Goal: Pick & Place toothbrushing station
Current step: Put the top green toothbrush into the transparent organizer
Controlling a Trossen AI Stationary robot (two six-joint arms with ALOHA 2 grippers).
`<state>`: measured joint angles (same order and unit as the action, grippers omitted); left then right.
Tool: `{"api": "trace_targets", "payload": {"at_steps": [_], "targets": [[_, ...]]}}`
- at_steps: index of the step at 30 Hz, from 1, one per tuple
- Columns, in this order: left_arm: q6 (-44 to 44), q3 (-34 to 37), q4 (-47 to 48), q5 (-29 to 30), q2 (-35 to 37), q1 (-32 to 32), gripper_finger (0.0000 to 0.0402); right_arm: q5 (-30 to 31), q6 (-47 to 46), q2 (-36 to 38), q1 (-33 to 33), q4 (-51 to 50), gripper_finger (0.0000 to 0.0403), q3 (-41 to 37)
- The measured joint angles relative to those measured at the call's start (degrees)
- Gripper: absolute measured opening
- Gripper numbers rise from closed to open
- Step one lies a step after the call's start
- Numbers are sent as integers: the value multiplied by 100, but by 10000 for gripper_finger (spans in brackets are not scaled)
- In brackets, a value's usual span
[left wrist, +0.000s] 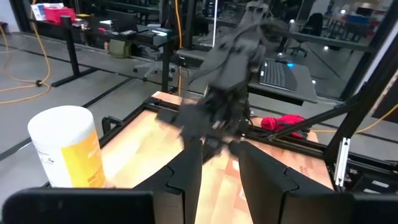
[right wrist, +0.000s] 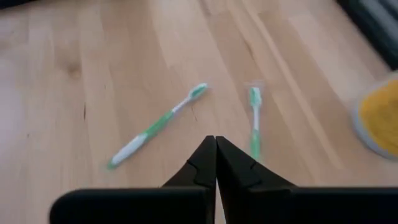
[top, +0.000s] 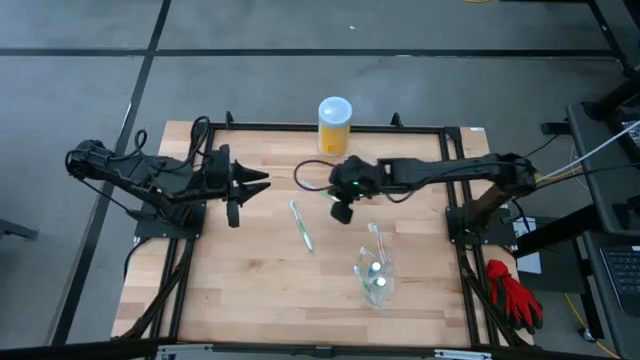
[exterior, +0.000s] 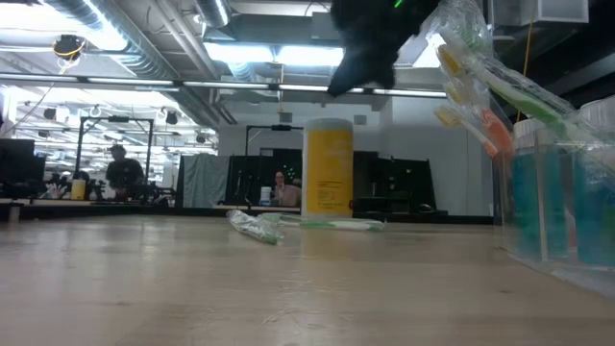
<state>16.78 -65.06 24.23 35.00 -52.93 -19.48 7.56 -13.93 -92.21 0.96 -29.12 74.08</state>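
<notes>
Item, part-filled: clear cup held several toothbrushes and teal tube; two green toothbrushes lay loose on table beneath clenched, empty right gripper; left gripper idle, half-parted.

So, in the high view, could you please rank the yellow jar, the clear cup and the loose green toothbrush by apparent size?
1. Clear cup, standing on the table with brushes in it.
2. Yellow jar; seen from above, so nearly level with the cup.
3. Green toothbrush, long but very thin.
</notes>
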Motion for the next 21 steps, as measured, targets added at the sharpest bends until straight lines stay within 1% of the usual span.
{"api": "trace_targets", "payload": {"at_steps": [2, 5, 10, 14, 16, 18, 21], "targets": [[6, 0, 1, 2, 0, -28, 101, -188, 19, -304, 84, 307, 22, 0], [64, 0, 0, 3, 0, -39, 101, -630, 66, -703, 277, 831, 46, 2], [195, 0, 0, 12, 0, -104, 101, -732, -322, -1189, 636, 818, 102, 2], [197, 0, 0, 178, 0, -227, 101, -998, -339, -1445, 892, 933, 152, 2], [197, 0, 2, 295, 0, -287, 101, -1020, -306, -1545, 989, 964, 172, 2], [197, 0, 2, 360, 0, -344, 101, -1074, -254, -1633, 1081, 1008, 187, 2], [206, 0, 1, 383, 0, -416, 101, -1213, -195, -1813, 1205, 1066, 196, 9]]}}
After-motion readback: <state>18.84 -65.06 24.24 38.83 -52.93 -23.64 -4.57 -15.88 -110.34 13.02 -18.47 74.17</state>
